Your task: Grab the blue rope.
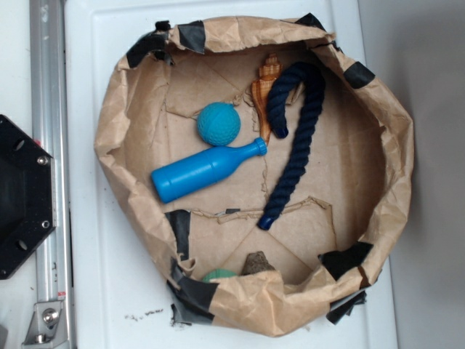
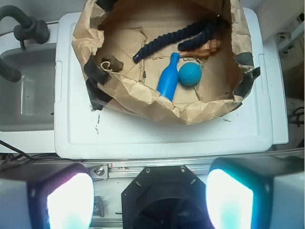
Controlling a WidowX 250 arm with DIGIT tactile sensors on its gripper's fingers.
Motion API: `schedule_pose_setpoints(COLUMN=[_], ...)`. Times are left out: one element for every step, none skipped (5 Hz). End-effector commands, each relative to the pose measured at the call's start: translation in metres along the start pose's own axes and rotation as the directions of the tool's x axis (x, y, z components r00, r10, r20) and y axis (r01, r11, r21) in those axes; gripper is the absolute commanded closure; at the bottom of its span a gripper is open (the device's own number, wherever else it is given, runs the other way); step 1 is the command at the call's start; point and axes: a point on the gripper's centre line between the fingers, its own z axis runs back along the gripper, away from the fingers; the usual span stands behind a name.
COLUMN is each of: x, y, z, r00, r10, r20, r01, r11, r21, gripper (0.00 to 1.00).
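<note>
The blue rope [image 1: 296,156] is a thick navy twisted length with brighter blue caps. It lies hooked like a cane in the right half of a crumpled brown paper basin [image 1: 116,116]. In the wrist view the blue rope [image 2: 169,40] stretches across the far part of the basin. My gripper [image 2: 150,200] hangs high over the robot's black base, well short of the basin and far from the rope. Its two fingers [image 2: 69,202] stand wide apart with nothing between them. The exterior view does not show the gripper.
Inside the basin lie a bright blue plastic bottle [image 1: 207,171], a teal textured ball [image 1: 218,123], an orange-brown carved toy [image 1: 265,91] touching the rope's hook, a brown lump [image 1: 256,263] and a green thing [image 1: 218,275]. The black base [image 1: 22,196] and a metal rail [image 1: 49,145] stand left.
</note>
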Motion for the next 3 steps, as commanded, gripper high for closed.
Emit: schedule_pose_setpoints(x=[0.0,0.047,0.091], y=[0.0,0.019,0.025], z=[0.0,-0.037,-0.063], r00=[1.0,0.995,0.991], r10=[0.0,0.096,0.13], r20=[0.0,0.022,0.029], r01=[0.0,-0.096,-0.129], r11=[1.0,0.995,0.991], r21=[0.0,-0.011,-0.032], gripper=[0.0,0.0,0.0])
